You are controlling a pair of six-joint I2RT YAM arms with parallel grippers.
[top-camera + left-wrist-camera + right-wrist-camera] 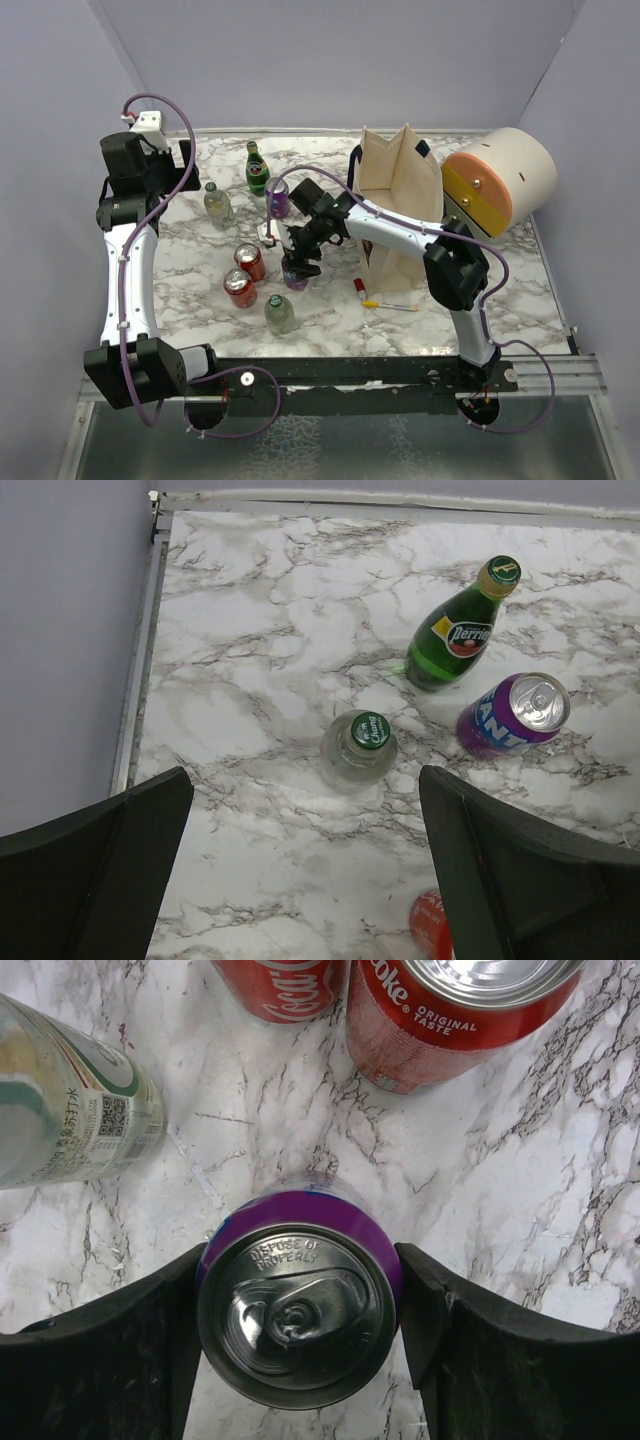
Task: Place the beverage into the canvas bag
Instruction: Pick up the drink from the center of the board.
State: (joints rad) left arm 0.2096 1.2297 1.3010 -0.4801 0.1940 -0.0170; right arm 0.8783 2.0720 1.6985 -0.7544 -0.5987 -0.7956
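A purple beverage can [298, 1310] stands upright on the marble table, its silver top facing the right wrist camera. My right gripper [300, 1260] is down around it with a finger pressed on each side. From above, the right gripper [300, 262] sits over this can [296, 274], a little left of the canvas bag [400, 190], which stands upright and open-topped with dark handles. My left gripper [183, 155] hovers at the far left of the table. In its wrist view the left gripper [305, 780] is wide open and holds nothing.
Two red cola cans [245, 275] and a clear bottle [280, 313] stand close to the gripped can. A green bottle [257, 168], a second purple can [277, 197] and another clear bottle [219, 205] stand farther back. A cream-and-orange cylinder [500, 185] lies right of the bag, with pens [390, 305] in front.
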